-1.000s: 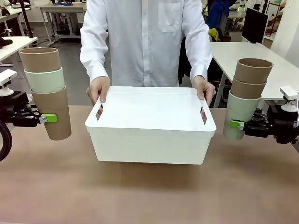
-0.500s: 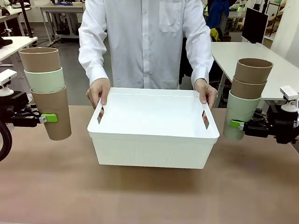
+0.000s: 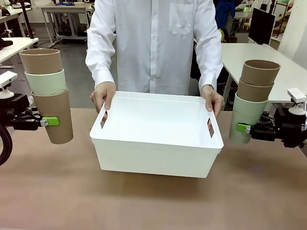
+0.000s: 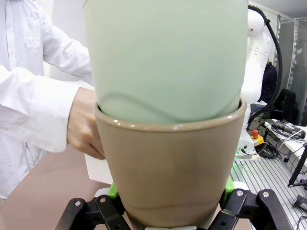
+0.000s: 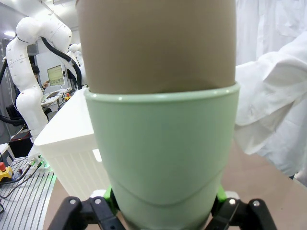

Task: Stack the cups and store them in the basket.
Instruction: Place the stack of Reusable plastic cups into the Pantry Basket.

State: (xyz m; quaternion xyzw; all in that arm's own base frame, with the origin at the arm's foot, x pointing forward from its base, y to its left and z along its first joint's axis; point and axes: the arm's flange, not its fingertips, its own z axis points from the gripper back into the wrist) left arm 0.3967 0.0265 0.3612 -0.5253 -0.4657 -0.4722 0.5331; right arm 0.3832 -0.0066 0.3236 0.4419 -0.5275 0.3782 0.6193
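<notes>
Probably cups are light, stiff, smooth; left gripper and right gripper each clamp a lowest one beside the basket.

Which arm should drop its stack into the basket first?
Right, probably: the right gripper holds the right stack nearly beside the basket rim, while the left gripper holds the left stack farther from it.

Lab: rows of white workbenches, a dark monitor behind.
</notes>
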